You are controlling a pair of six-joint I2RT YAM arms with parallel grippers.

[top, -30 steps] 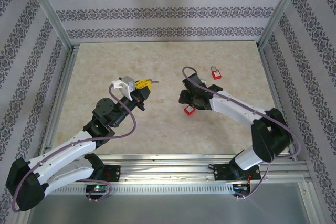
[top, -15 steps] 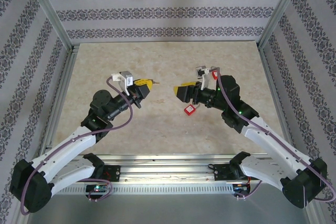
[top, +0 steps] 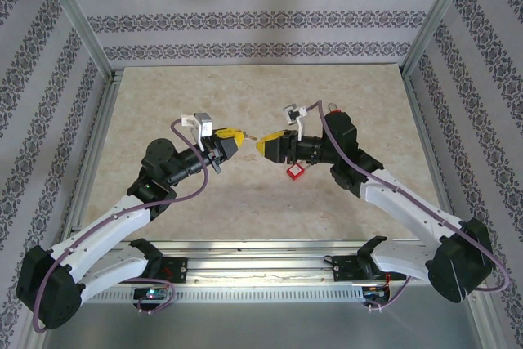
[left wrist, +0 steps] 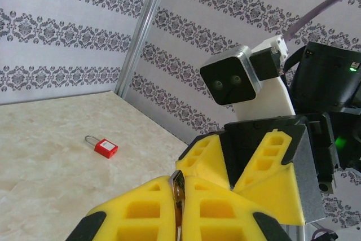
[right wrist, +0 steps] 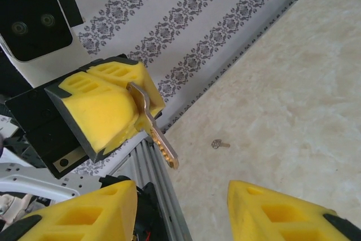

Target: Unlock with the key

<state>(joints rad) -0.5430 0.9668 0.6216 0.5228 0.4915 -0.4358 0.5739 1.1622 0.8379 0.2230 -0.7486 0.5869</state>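
Marble-patterned table (top: 163, 104) with two arms reaching in from its near edge, their grippers facing each other above the middle of the table. The left gripper (top: 231, 141) is clenched on the bow of a brass key (right wrist: 159, 140), which is therefore held in the air over the table's centre and not resting on it. The key's long axis runs roughly level, from the left gripper toward the right edge of the table. Its toothed blade projects beyond the yellow pads and points at the right gripper (top: 262, 146). In the left wrist view the key appears edge-on, pinched in the seam between the two pads. The right gripper is released: its yellow fingers (right wrist: 93, 218) stand apart with nothing between them. The blade tip lies just beside the gap, apart from both fingers. One red padlock (top: 295, 172) lies flat on the table right of centre, under the right arm's wrist. A second red padlock (left wrist: 105, 148) lies on the table toward the far right corner, with its shackle pointing toward the far edge. A second, smaller key (right wrist: 220, 144) lies flat on the table near the left edge rail, too small to tell its heading.
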